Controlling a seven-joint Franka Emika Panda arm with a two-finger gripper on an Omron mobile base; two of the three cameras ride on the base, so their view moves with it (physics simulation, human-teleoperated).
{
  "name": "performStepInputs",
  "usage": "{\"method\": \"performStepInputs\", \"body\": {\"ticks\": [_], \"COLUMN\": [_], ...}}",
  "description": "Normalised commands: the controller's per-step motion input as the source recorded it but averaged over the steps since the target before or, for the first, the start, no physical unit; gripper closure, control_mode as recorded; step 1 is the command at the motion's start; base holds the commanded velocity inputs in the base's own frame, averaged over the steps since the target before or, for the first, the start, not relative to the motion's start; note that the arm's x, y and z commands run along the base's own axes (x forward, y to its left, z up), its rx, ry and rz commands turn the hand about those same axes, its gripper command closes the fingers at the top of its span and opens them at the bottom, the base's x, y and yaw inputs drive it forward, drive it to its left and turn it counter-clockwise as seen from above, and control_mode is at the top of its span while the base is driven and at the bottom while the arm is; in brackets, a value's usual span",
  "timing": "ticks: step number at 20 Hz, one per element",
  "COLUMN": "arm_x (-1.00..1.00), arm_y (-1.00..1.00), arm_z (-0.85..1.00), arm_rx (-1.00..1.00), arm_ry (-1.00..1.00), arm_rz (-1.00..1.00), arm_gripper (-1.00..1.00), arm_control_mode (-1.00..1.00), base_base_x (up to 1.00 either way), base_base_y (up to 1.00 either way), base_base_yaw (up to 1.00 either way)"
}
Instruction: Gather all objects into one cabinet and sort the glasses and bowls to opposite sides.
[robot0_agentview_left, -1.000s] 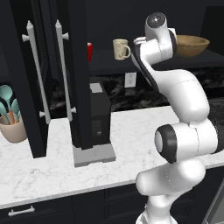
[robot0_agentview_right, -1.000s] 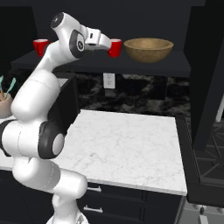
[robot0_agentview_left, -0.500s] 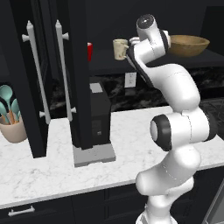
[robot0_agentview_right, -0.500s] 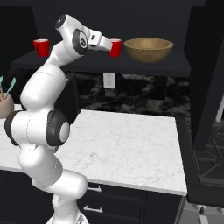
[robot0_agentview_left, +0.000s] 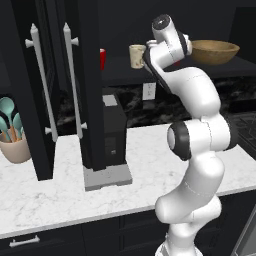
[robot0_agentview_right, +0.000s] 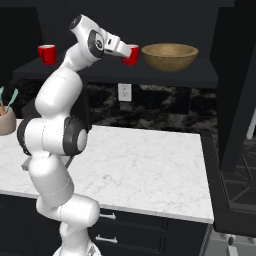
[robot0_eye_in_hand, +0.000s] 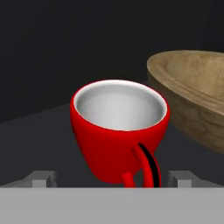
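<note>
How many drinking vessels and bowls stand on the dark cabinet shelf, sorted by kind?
Small glossy red cups: 2, one at the far left, one beside the bowl
Cream handled mug: 1
Wide brown wooden bowl: 1
Total: 4

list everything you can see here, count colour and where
red cups: 2, glossy red; one at the left end of the cabinet shelf, one beside the bowl, in front of the hand
mug: 1, cream, on the shelf between the cups
bowl: 1, brown wood, right part of the shelf
cabinet doors: 3, black with silver bar handles, swung open
utensil pot: 1, beige with teal utensils, left on the counter
coffee machine: 1, black on grey base, on the counter
counter: 1, white marble
outlet: 1, white, on the back wall
arm: 1, white with dark joints
hand: 1, open, at the right cup
</note>
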Motion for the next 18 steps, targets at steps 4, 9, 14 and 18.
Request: {"method": "performStepInputs", "body": {"ticks": [4, 9, 14, 18], "arm_x": [0.20, 0.22, 0.07, 0.01], "arm_y": [-0.22, -0.17, -0.10, 0.00], "arm_z": [0.00, -0.02, -0.04, -0.17], "arm_rx": [0.05, 0.02, 0.03, 0.04], "arm_ry": [0.02, 0.01, 0.01, 0.00], "arm_rz": [-0.03, -0.01, 0.00, -0.02], "arm_gripper": [-1.00, -1.00, 1.00, 1.00], "arm_control_mode": [-1.00, -1.00, -1.00, -1.00], "base_base_x": [0.00, 0.00, 0.00, 0.00], "base_base_y": [0.00, 0.00, 0.00, 0.00], "base_base_yaw": [0.00, 0.00, 0.00, 0.00]}}
